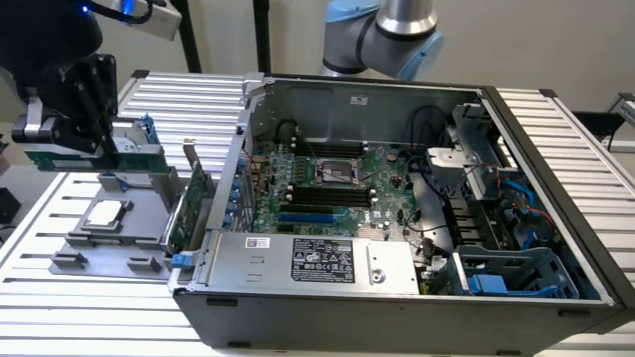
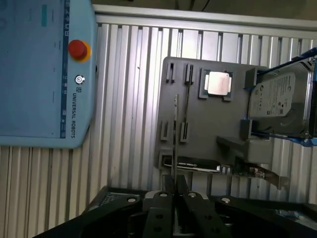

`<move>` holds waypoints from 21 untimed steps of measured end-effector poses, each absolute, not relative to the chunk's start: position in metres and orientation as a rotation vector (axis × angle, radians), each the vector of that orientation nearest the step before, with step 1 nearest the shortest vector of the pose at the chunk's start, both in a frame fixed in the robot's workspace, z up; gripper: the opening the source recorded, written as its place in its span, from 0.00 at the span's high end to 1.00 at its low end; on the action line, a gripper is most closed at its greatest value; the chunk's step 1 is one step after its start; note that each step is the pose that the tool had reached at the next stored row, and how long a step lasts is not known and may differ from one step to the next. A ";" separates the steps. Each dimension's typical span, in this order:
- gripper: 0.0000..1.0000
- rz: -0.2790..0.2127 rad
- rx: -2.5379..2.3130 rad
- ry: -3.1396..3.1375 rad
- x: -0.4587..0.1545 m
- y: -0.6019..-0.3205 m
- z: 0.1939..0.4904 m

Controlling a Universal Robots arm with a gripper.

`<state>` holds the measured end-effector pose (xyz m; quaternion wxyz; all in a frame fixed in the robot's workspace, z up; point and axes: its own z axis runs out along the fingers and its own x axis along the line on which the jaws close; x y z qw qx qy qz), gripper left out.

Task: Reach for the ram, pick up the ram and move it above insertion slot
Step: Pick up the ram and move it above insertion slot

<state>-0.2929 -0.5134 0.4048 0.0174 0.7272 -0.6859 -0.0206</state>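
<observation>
My gripper (image 1: 74,145) pinches the ram (image 1: 94,159) by its top edge, lifted clear of the grey parts tray (image 1: 94,245) on the exterior view's left. It hangs edge-on, well apart from the open computer case (image 1: 397,216), whose slots I judge its destination

The exterior view looks down from high and well back over the open black computer case (image 1: 397,208), while the wrist view peers closely past the jaws onto the grey slotted parts tray (image 2: 208,129), which both views share.
</observation>
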 end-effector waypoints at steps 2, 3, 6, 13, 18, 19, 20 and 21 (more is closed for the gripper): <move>0.86 -0.067 2.258 -2.130 -0.284 -0.513 0.413; 0.86 -0.068 2.257 -2.129 -0.279 -0.513 0.416; 0.86 -0.073 2.255 -2.128 -0.266 -0.513 0.425; 0.86 -0.080 2.252 -2.124 -0.234 -0.513 0.436; 0.86 -0.080 2.252 -2.124 -0.211 -0.513 0.436; 0.86 -0.080 2.252 -2.124 -0.207 -0.512 0.436; 0.86 -0.080 2.252 -2.124 -0.202 -0.511 0.436; 0.86 -0.080 2.252 -2.124 -0.197 -0.510 0.436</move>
